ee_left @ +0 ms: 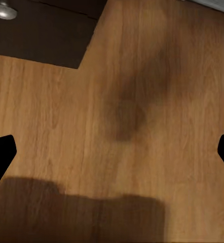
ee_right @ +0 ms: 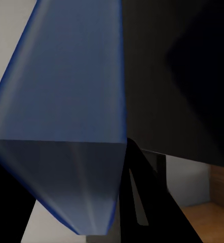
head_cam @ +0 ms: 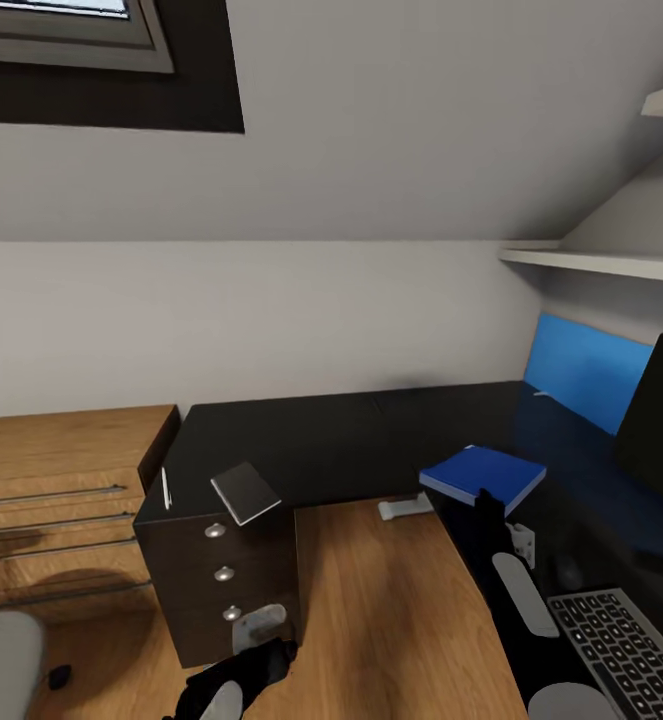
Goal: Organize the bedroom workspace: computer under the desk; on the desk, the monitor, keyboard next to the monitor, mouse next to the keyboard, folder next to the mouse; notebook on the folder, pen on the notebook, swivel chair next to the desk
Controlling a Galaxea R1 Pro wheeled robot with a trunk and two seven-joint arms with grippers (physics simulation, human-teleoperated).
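The right gripper (head_cam: 490, 500) pinched the near edge of the folder (head_cam: 483, 473), which was held above the desk (head_cam: 331, 440) beside the monitor (head_cam: 661, 420). Stiff, light, probably slippery; the edge suited gripping.

Sloped grey ceiling (head_cam: 391, 120) w/ dark-framed skylight (head_cam: 91, 60) top left. Pale wall (head_cam: 251, 320) below. Light wood floor (head_cam: 391, 610). Low wood cabinet (head_cam: 51, 490) at left, white shelves (head_cam: 611, 262) upper right. Soft, even light.

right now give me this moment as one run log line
folder: above desk, in right gripper | notebook, pen: desk's left end | left gripper: open
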